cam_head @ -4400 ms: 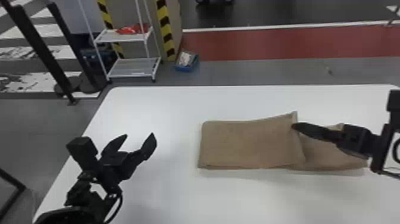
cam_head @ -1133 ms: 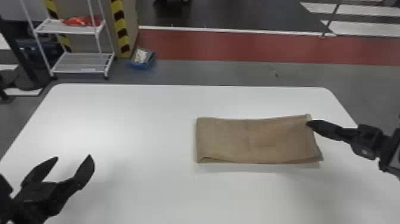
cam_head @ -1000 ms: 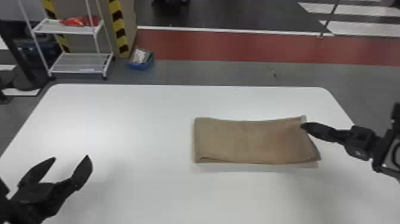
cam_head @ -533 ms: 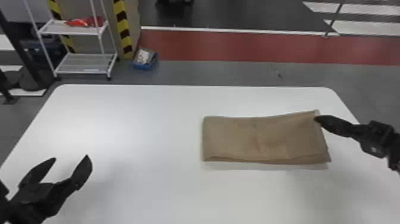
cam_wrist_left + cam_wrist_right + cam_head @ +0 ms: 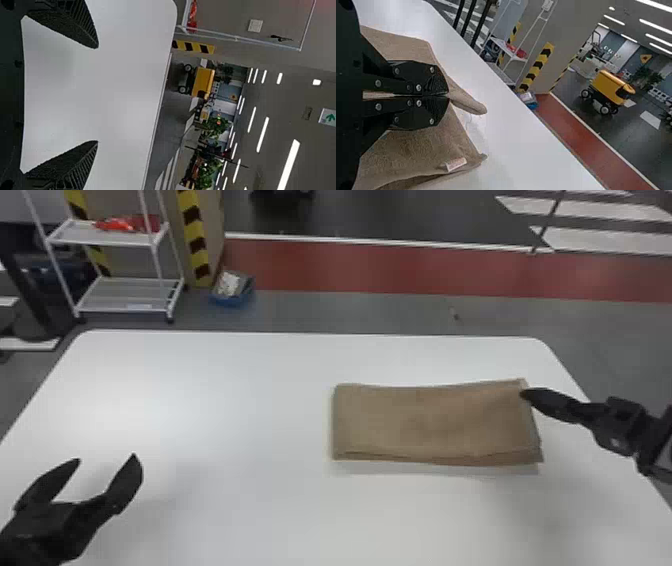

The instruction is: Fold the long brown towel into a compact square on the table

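Behind the white tabletop (image 5: pixel 215 405) stands a metal rack (image 5: pixel 130 294). Folded into an oblong, the brown towel (image 5: pixel 425 420) lies toward the tabletop's right side. The right tool (image 5: pixel 449 96) is clamped on the cloth at its far right corner; the left tool (image 5: pixel 106 461) has its fingers spread apart. It looks light, soft and floppy, so its layers may slip; pinching all of them near the short edge should serve best.
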### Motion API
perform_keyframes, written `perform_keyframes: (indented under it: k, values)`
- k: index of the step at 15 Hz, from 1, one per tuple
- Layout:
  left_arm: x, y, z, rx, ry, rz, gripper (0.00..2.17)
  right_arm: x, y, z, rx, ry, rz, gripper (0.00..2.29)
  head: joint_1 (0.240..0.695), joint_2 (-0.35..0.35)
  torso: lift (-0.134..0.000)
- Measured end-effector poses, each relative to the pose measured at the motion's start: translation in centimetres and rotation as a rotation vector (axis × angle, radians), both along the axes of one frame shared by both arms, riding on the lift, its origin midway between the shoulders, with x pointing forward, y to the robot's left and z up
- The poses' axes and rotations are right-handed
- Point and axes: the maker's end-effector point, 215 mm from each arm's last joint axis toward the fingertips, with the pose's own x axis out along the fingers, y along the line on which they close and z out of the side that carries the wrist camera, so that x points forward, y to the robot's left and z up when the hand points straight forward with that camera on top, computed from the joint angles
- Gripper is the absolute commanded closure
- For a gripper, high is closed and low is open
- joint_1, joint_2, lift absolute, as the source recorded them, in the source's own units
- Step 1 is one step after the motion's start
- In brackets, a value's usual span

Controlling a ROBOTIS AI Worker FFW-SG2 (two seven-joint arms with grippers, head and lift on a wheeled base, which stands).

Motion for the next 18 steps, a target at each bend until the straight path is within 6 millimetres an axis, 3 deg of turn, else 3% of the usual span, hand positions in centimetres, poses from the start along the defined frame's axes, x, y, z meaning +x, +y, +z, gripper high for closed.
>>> perform_keyframes:
  k: [1, 2, 3, 4, 7, 8, 9, 18]
  values:
    - [0.0, 0.1, 0.0, 0.002, 0.000, 0.001, 0.01, -0.2, -1.0, 0.9, 0.005, -0.006, -0.011, 1.11, 0.695, -0.112, -0.123]
    - [0.0, 0.1, 0.0, 0.001, 0.001, 0.001, 0.01, -0.6, -1.4, 0.4, 0.005, 0.008, -0.014, 1.11, 0.695, -0.119, -0.123]
    - [0.0, 0.0, -0.1, 0.001, 0.002, -0.001, 0.01, -0.9, -1.6, -1.1, -0.001, 0.029, -0.024, 1.06, 0.695, -0.126, -0.123]
    - [0.0, -0.2, -0.2, -0.001, 0.004, -0.004, 0.01, -0.9, -1.9, -2.5, -0.005, 0.040, -0.040, 0.86, 0.695, -0.130, -0.123]
    - [-0.1, -0.5, -0.5, -0.002, 0.009, -0.010, 0.01, -0.3, -2.4, -3.6, -0.012, 0.038, -0.063, 0.86, 0.695, -0.140, -0.123]
    - [-0.2, -0.4, -0.6, 0.000, 0.012, -0.010, 0.01, -0.3, -2.6, -3.5, -0.010, 0.035, -0.066, 0.60, 0.695, -0.142, -0.123]
    - [-0.2, -0.3, -0.7, 0.001, 0.014, -0.008, 0.01, -0.4, -2.6, -3.6, -0.004, 0.036, -0.068, 0.53, 0.695, -0.141, -0.123]
    - [-0.5, 0.0, -1.5, -0.001, 0.027, -0.010, 0.01, -1.6, -3.3, -4.2, 0.006, 0.055, -0.079, 0.53, 0.695, -0.147, -0.123]
